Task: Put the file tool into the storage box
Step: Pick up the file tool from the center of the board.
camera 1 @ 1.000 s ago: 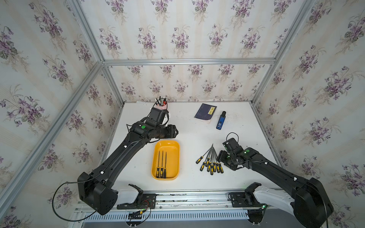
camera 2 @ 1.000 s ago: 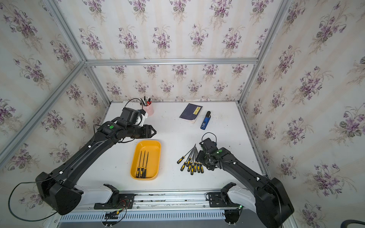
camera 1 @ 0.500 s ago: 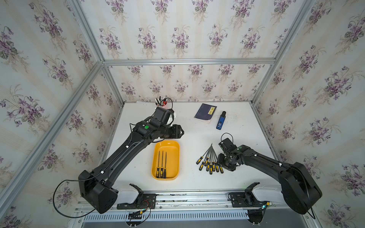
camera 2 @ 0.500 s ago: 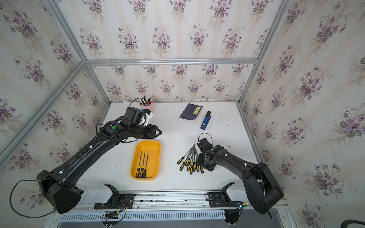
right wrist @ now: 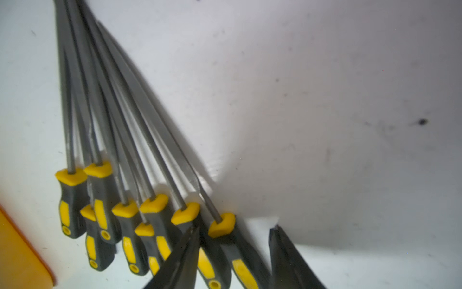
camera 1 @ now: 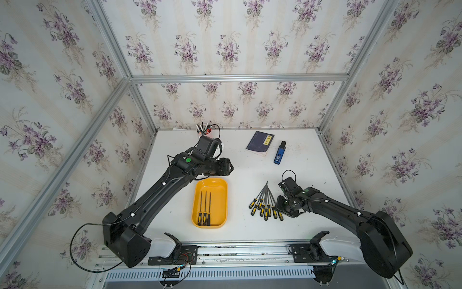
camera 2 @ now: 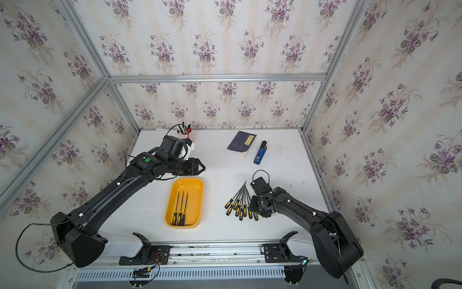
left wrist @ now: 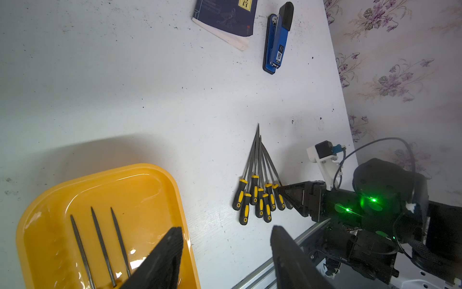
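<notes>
White speckled table (camera 1: 250, 160) within floral-papered walls (camera 1: 225, 50). The left gripper (camera 1: 232, 168), jaws spread and empty, hangs over the far end of the box (camera 1: 218, 188), which holds three files (camera 1: 205, 207). Right of the box, the right gripper (right wrist: 235, 228) has parted jaws straddling the handle of the rightmost file (right wrist: 221, 225) in a fan (camera 1: 265, 197) of loose files.
</notes>
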`<state>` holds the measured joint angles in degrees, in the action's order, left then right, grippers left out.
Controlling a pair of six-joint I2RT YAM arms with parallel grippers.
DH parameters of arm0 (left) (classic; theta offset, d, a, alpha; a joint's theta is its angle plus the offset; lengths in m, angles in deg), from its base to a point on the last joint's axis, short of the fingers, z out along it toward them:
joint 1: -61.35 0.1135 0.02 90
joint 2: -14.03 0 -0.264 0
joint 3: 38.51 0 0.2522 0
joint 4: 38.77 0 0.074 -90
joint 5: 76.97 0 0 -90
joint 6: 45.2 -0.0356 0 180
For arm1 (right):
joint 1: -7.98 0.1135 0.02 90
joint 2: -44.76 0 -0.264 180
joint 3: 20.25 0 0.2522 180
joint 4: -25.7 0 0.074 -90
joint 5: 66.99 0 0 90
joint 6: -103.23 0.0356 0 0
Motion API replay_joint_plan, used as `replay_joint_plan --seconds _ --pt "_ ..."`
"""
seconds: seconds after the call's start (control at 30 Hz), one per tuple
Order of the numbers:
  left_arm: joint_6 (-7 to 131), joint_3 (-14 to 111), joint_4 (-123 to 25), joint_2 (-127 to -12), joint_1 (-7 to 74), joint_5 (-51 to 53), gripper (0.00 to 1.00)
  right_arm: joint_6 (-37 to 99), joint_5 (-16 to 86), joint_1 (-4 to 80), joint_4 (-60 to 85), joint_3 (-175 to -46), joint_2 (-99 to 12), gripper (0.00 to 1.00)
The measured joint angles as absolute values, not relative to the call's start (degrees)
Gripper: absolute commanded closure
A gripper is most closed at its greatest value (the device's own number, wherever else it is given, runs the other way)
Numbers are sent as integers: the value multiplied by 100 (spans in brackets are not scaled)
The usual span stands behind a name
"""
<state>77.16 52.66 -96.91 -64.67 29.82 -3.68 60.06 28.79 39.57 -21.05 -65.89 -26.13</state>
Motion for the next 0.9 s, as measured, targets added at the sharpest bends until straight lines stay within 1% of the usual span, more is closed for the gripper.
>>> replay_joint_plan --seconds 0.27,0.43,0.67,0.9 --pt "7712 5266 -9689 -6489 2982 -370 38 6104 2881 3957 -2501 -6569 -2045 47" --pt "7714 5238 -9676 -6491 2982 -370 38 6168 2883 3957 -2726 -6543 -1866 47" --pt "7719 5122 -9637 -6493 2982 -386 38 6233 2888 3957 -2938 -6384 -1944 48" --pt "7736 5065 -9604 -6493 2978 -390 39 6235 3150 3990 -2630 -6320 -2145 48"
